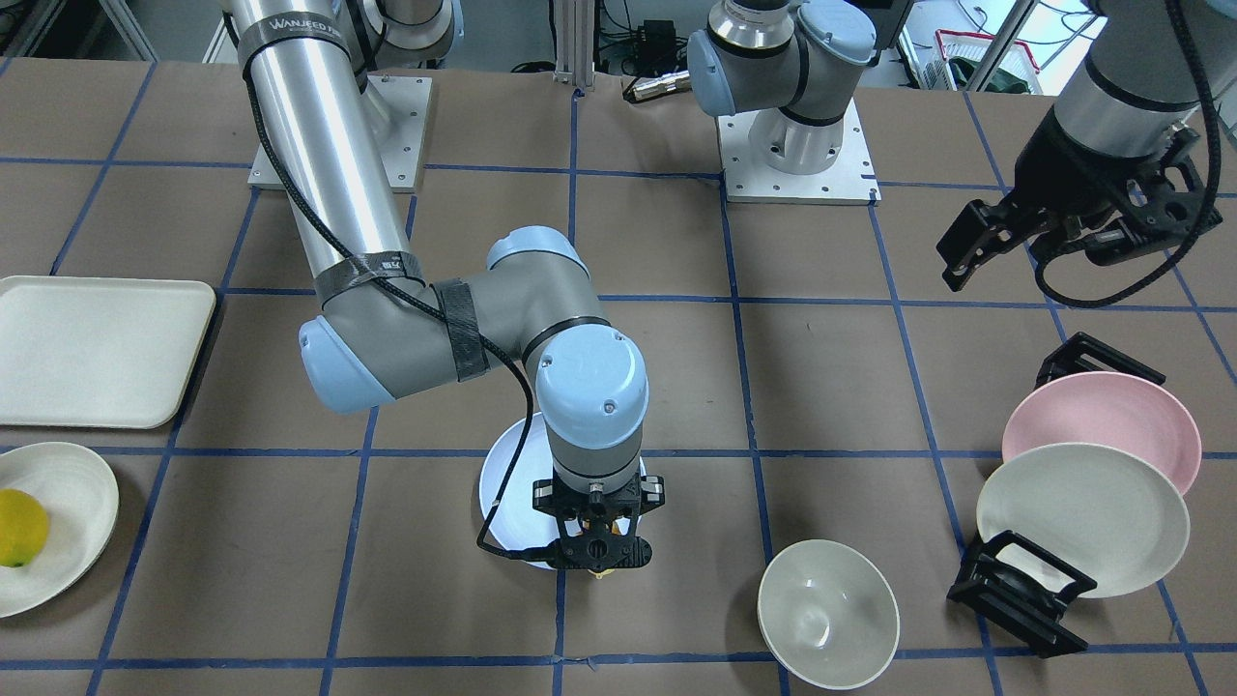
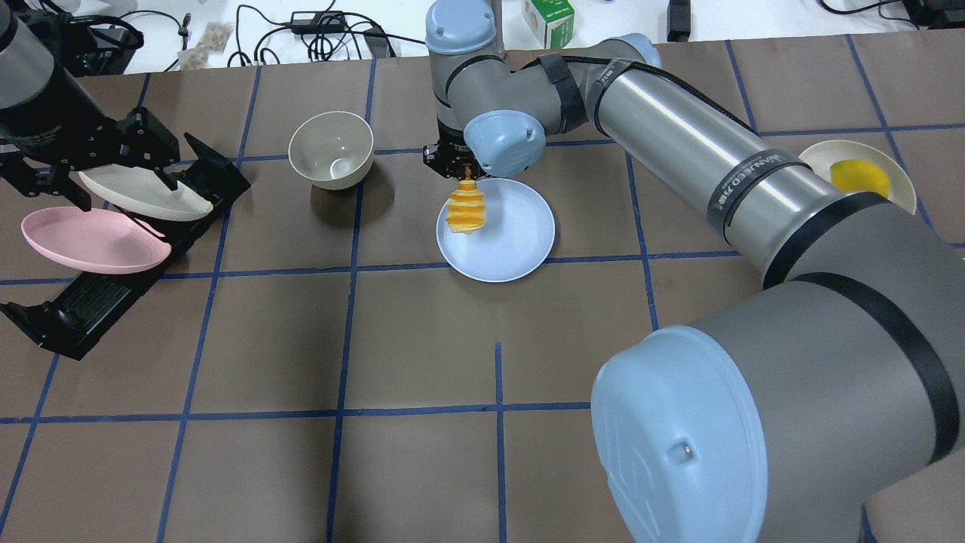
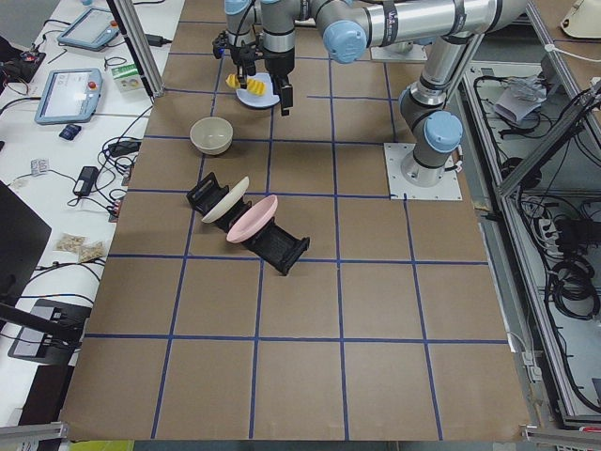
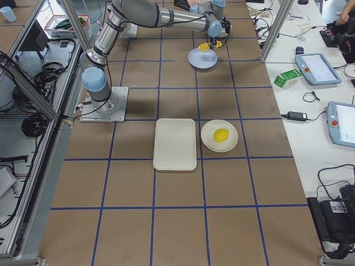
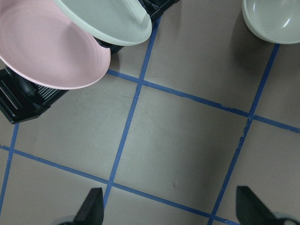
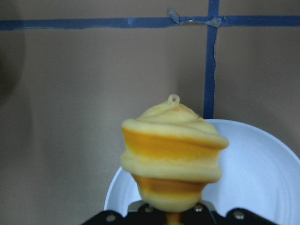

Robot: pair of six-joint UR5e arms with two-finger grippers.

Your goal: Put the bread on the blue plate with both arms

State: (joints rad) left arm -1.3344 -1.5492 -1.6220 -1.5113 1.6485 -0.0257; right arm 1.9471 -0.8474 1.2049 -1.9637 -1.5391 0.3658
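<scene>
Bread position: I see the bread held level, crosswise in the right gripper, over the far-left rim of the blue plate. I cannot tell whether it touches the plate.
Right gripper: clenched around the bread's middle; the wrist view shows the loaf sticking straight out of the jaws.
Left gripper: the left gripper is spread wide and empty, hovering near the plate rack, well apart from the plate.
Risk, tipping: my main worry is that the loaf is long and hangs over the rim, not the centre. If let go as it stands, it could topple outward onto the table.
Risk, rebound: it looks soft, so I judge it may spring or roll when the grip loosens.
Risk, plate: pressing down on the rim could tilt or slide the plate on the paper-like table cover.
Risk, one arm: with the left arm this far off, nothing steadies the free ends.
Bread shape and surface: stacked ridged segments, pale yellow with orange-brown bands, tapering to a small loop at the tip.
Plate: round, shallow, matte pale blue, smooth.
Neighbours: a glossy cream bowl sits near the plate, apart from it.
</scene>
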